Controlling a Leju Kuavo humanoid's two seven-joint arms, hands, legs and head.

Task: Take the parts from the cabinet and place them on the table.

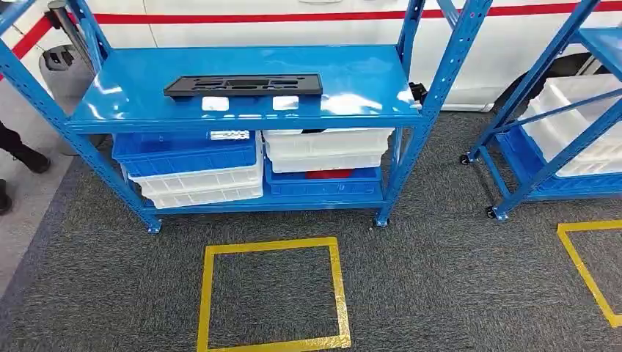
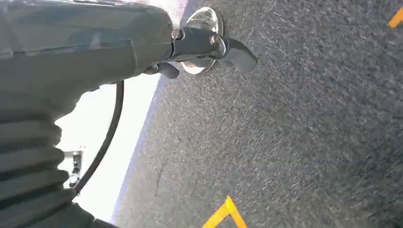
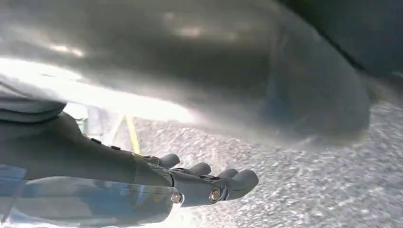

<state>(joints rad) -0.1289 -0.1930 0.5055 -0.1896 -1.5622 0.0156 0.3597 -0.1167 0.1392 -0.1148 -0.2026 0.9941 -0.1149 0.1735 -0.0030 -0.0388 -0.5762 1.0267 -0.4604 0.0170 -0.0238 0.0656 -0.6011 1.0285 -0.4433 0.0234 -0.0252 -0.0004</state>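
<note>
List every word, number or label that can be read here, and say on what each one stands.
No text can be read.
White labels on the top shelf: blank or too blurred.
Sticker on the blue bin: too small to read.

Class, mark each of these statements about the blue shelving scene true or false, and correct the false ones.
1. A black part lies on the top shelf of the blue rack. True.
2. The left hand holds the black part. False: it holds nothing and hangs over the grey carpet.
3. Blue and white bins are stacked on the lower shelf. True.
4. The yellow tape square on the floor has a bin standing inside it. False: only carpet shows inside it.
5. The right hand grips a white bin. False: it holds nothing.
</note>
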